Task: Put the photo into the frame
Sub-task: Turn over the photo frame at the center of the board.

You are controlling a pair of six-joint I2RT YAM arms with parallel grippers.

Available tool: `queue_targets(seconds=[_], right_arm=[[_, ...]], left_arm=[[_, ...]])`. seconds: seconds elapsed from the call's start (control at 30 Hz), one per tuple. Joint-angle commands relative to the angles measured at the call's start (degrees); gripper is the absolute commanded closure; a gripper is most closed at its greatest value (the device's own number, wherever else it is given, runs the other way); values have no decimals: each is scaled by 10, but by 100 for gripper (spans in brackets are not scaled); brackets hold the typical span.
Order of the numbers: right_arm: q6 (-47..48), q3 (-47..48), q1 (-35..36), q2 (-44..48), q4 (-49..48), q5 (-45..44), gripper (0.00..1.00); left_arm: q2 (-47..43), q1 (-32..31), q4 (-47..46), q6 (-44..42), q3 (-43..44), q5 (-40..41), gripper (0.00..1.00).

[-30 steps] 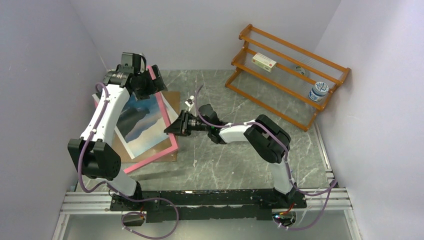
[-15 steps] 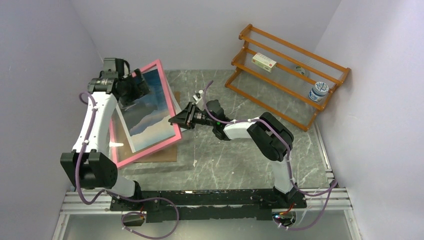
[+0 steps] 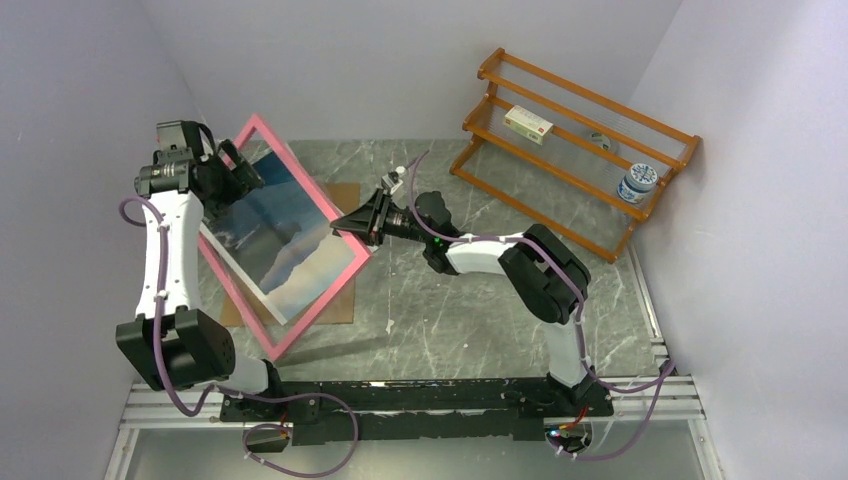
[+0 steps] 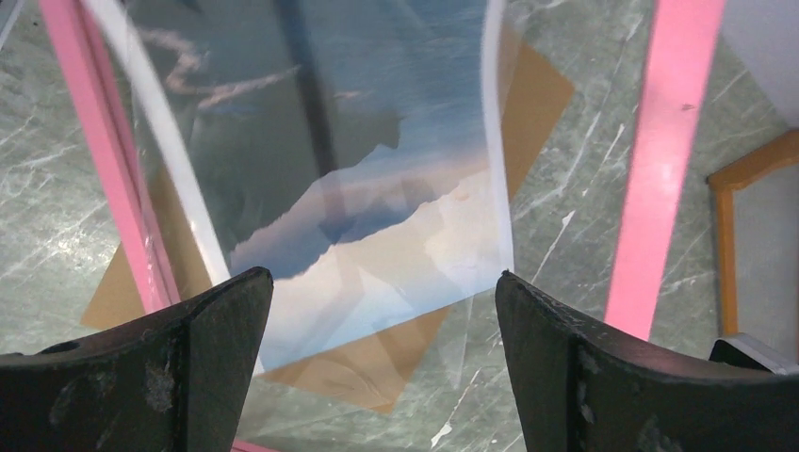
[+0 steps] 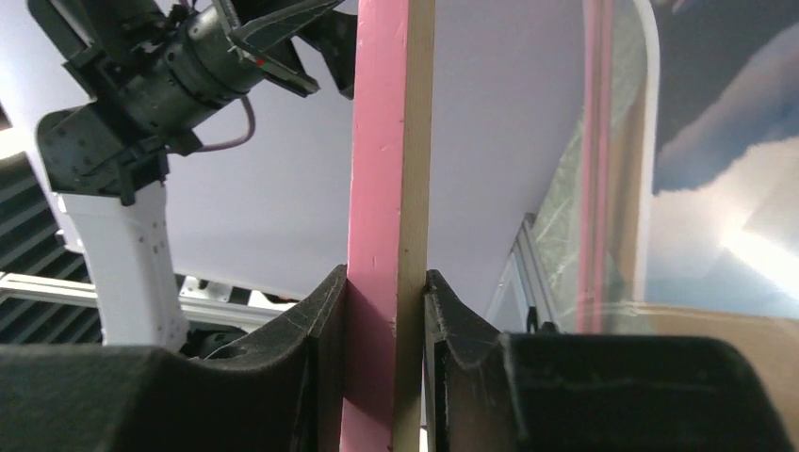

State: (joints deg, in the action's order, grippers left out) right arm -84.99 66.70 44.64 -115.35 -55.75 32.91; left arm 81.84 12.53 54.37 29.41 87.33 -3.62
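The frame point(image 5: 377, 188) is big and thin, pink in front and light wood on its side. It is up off the table point(image 3: 450, 320) and tipped steep, w/ one corner high at the back and one low near the arms. The photo point(image 3: 280, 240) sits inside the pink bars. It shows blue sea, dark cliffs, bright clouds and a thin white rim. In the left wrist view its white rims bend, so it does not lie flat.

The R pincer point(image 3: 350, 222) is squeezed tight on the frame's right bar, one finger on the pink face and one on the wood side. The L pincer point(image 4: 382, 278) is spread wide by the frame's far-left edge. I can't tell if it touches the frame.

Vs. half a sec before, the frame stands steeper and its top corner is more to the left. Its low corner is nearer the arms, and the L pincer is further left too.

Count:
- 1 frame
- 1 photo
- 1 brown board point(image 4: 532, 104), flat on the table under the frame
- 2 pincers
- 1 orange rack point(image 3: 590, 97) at the back right, w/ 1 box point(image 3: 529, 123) and 1 jar point(image 3: 637, 183) on it
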Motion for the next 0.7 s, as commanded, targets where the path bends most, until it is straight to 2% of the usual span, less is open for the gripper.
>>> queue_targets(seconds=[0.0,0.37,0.43,0.57,0.67], right_arm=[[-25,58,-3,32,-132,1,100],[-40,74,-7,41,-76,-18,100],[-52,76,-8,42,-70,-25,100],[-76,83,-9,42,-64,-34,100],[-81,87,-9,52,-50,-36,100]], left_arm=[[-19,9,-3,1,43,-34,7],[-44,13,-31,64,47,-136,6],[-47,13,-19,72,59,-115,6],[-68,13,0,82,76,-13,6],[-87,13,-4,85,78,11,6]])
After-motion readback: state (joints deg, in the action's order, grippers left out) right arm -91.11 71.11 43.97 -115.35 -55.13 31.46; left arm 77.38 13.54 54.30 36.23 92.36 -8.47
